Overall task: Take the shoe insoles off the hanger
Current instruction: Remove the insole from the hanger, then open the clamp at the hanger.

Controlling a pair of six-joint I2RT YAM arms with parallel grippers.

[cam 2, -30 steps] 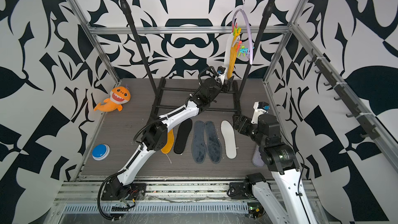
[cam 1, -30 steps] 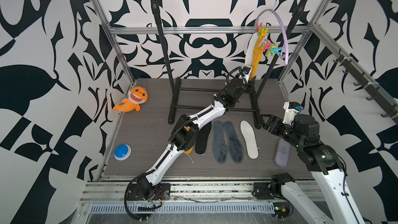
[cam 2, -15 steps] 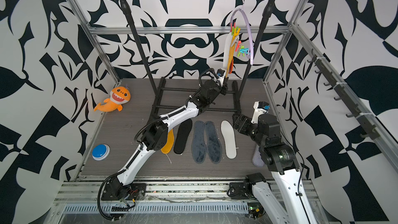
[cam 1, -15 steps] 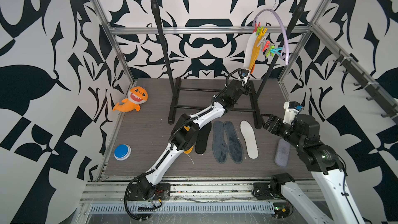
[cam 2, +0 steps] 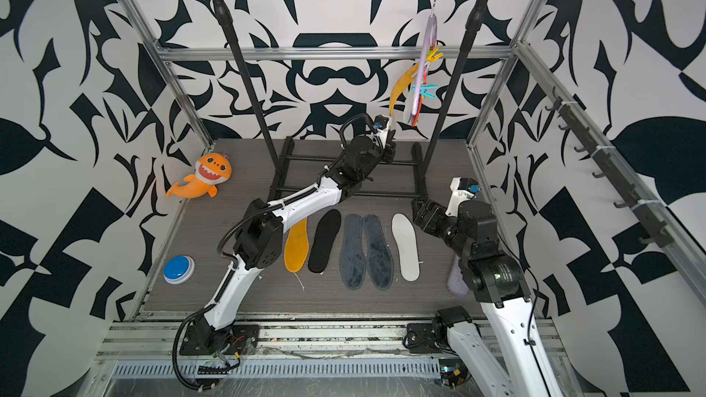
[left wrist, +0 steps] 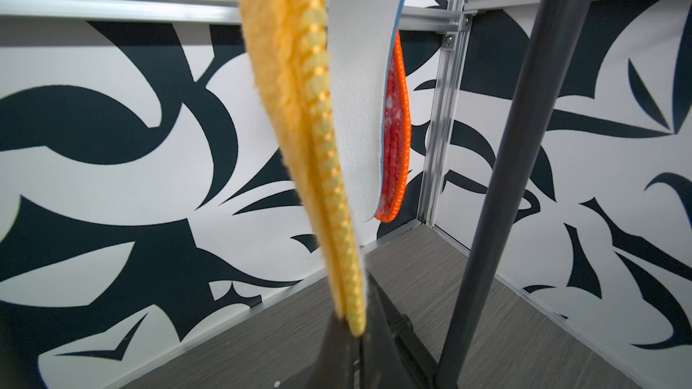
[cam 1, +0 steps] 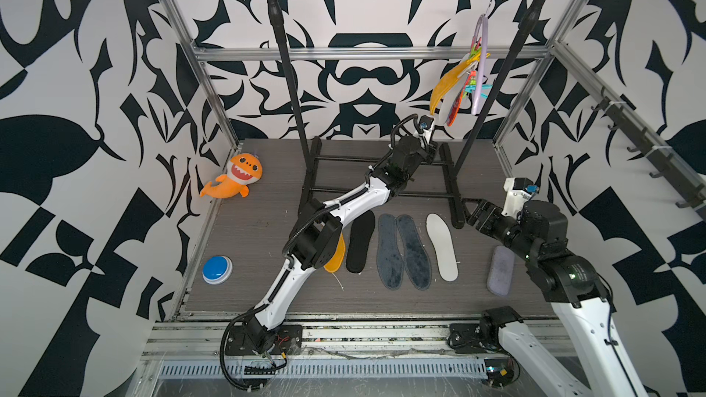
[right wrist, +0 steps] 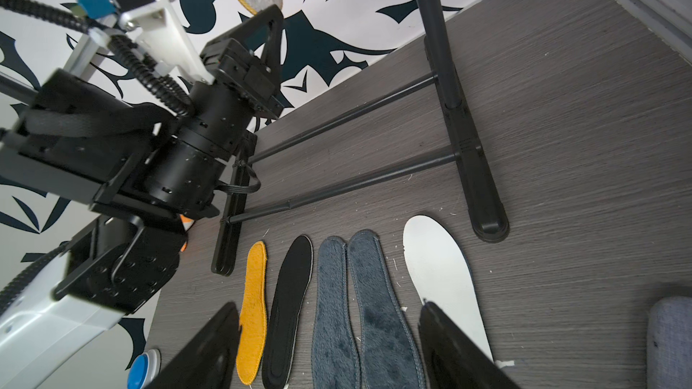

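Five insoles (cam 2: 351,252) are laid side by side on the floor (cam 2: 229,231); an orange insole (cam 1: 445,84), a white (left wrist: 359,106) and an orange-rimmed one (left wrist: 397,144) are pegged to the lilac hanger (cam 1: 476,101).

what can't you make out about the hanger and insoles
pegs: too small to count in both top views; outside the left wrist view
orange-rimmed insole: mostly behind the hanging white insole, left wrist view
floor orange insole: partly under the left arm, in a top view
hanging orange insole: blurred, left wrist view

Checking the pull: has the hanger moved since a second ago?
Yes. The hanger has twisted edge-on, its right end swinging left off the black rail's right post.
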